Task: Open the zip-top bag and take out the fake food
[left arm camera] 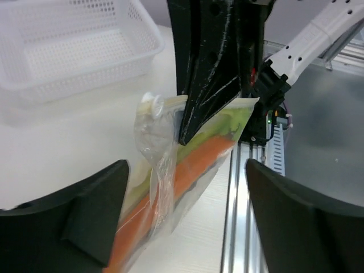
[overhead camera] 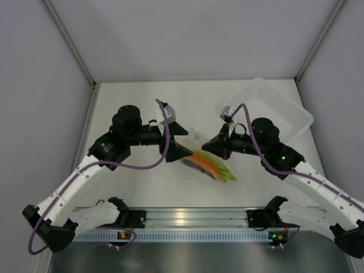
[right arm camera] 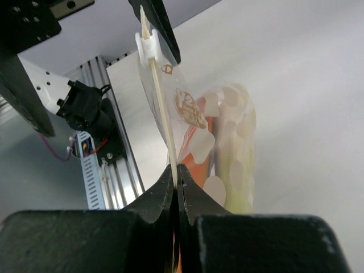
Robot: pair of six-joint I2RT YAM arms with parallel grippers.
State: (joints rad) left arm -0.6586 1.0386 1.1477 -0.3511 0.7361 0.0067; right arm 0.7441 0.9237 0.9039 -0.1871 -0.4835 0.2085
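right hand (right arm camera: 177, 170) pinching zip-top bag (right arm camera: 190, 111) edge, left hand (left arm camera: 186, 170) open around it, fake food (left arm camera: 199, 162) inside

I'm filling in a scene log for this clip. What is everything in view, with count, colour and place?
zip-top bag: one, clear, table centre, between the two claws
orange wedge: one, orange, inside the bag
leafy stalk: one, pale green, inside the bag beside the wedge
tray: one, translucent white, far right of the table
table: one, white, under everything
left claw: one, black, open, at the bag's left end
right claw: one, black, shut on the bag's zip edge
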